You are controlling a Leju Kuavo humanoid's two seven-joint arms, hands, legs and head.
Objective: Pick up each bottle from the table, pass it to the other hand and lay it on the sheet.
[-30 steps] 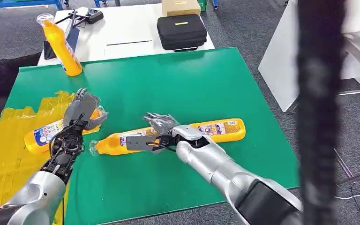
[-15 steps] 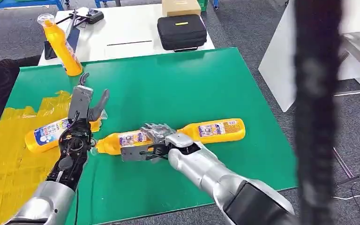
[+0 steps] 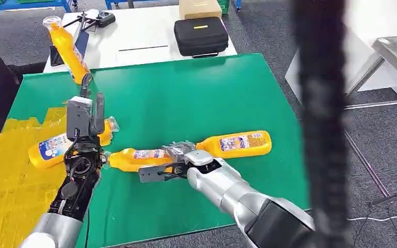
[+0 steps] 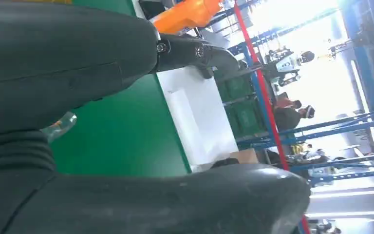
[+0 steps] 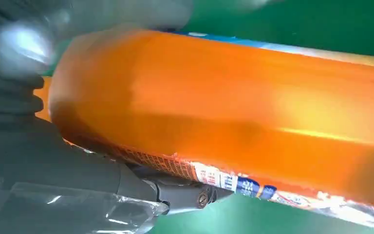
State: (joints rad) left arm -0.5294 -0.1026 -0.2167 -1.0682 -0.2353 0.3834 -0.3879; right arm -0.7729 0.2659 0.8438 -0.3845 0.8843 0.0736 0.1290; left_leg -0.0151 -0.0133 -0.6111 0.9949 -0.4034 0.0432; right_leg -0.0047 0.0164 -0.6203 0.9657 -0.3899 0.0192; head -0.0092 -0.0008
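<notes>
The bottle in play (image 3: 186, 150) lies on its side across the middle of the frame on the green table (image 3: 212, 93), cap end toward the left, base toward the right. The right hand (image 3: 168, 160) sits over its base end with fingers wrapped around the body; the right wrist view shows the orange body (image 5: 233, 112) pressed close against the palm, so this looks like the pick-up step, with the grasp made and the lift not yet done. The next move, as I judge it, calls for raising the bottle level and bringing it left to meet the other hand. The left hand (image 3: 85, 116) stands raised at left of centre, fingers spread and pointing up, holding nothing; the left wrist view shows its thumb and fingers (image 4: 195, 48) apart with only the table and the room beyond between them. Just behind it, a second bottle (image 3: 51, 150) lies on the yellow sheet (image 3: 5, 181) at lower left, apparently already delivered. A third bottle (image 3: 67, 49) stands tilted at the upper left edge of the table, waiting its turn.
</notes>
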